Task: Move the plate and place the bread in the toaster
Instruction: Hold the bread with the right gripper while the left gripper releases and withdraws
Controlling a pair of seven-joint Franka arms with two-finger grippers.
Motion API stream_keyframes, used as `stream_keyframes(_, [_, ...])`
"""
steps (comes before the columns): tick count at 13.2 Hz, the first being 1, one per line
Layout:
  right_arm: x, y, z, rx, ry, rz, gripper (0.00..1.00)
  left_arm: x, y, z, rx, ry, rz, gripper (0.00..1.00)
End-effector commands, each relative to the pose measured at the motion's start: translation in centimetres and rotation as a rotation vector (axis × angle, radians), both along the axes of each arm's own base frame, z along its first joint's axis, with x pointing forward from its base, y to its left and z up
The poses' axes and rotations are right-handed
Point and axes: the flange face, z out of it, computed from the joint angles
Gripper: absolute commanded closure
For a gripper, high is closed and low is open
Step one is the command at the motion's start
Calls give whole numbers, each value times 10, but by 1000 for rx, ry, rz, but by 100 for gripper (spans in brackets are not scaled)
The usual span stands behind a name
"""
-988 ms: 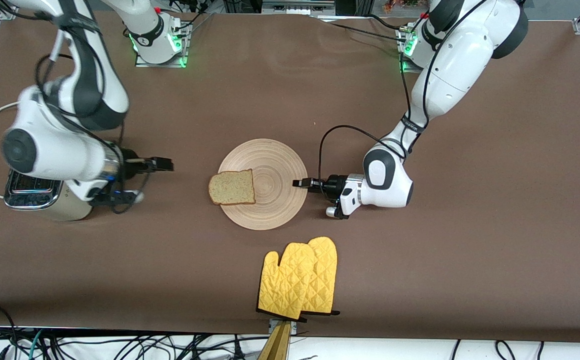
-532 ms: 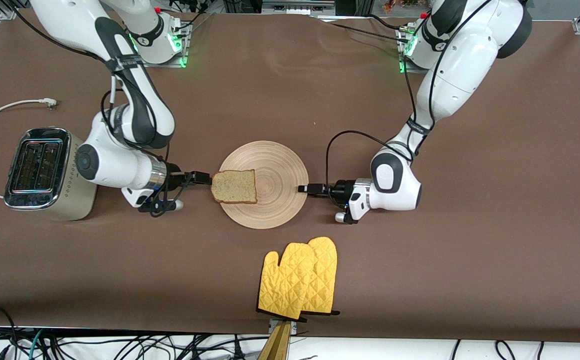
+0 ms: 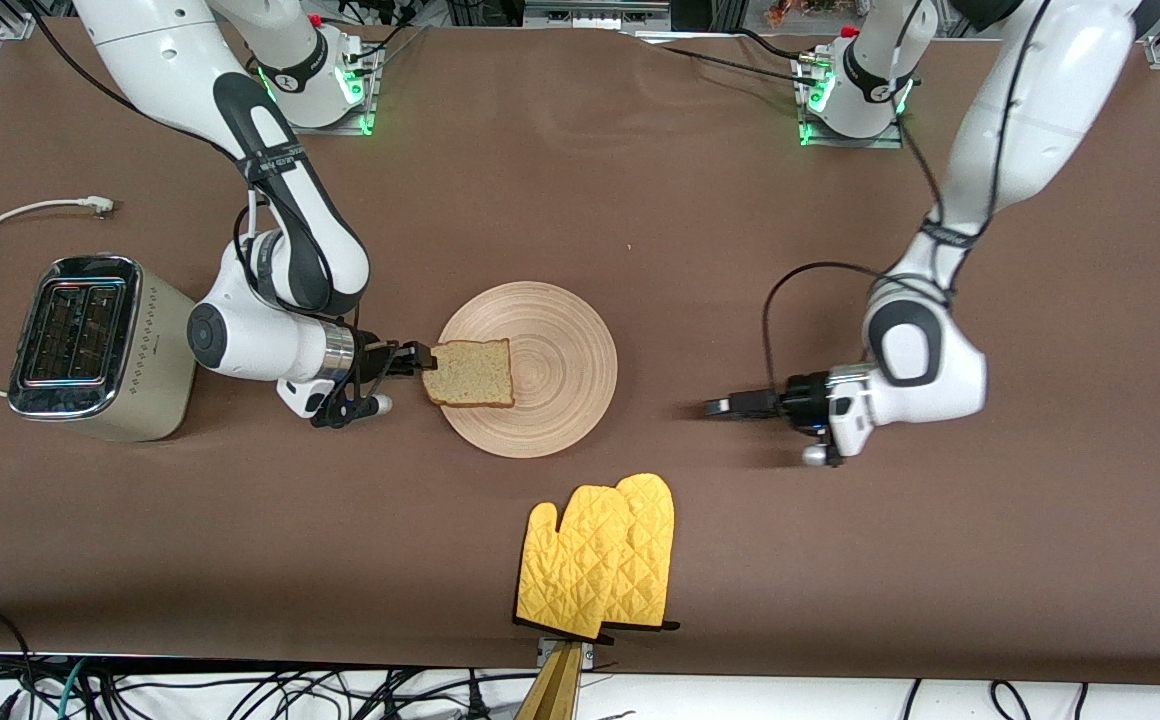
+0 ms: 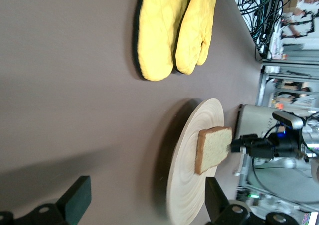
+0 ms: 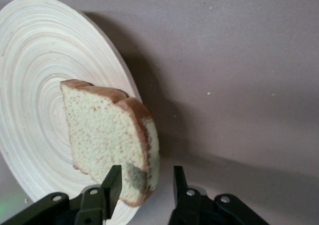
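I see the right end effector (image 3: 427,359) low at the plate's rim on the side toward the right arm's end of the bench, its fingers (image 5: 111,182) parted around the edge of the bread (image 3: 468,373), which lies on the plate (image 3: 560,340). The plate sits mid-bench. The toaster (image 3: 90,347) stands near the bench edge at the right arm's end. The left end effector (image 3: 718,407) hovers over bare bench (image 3: 940,560) toward the left arm's end, well apart from the plate, fingers (image 4: 77,199) spread wide. Yellow oven mitts (image 3: 600,556) lie by the bench edge closest to the front camera.
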Motion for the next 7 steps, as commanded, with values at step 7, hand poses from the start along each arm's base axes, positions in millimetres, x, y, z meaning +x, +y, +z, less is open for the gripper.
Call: stream_keyframes(7, [5,4,14,40,-24,0,100,-39,178,159,518,-139,-253,0])
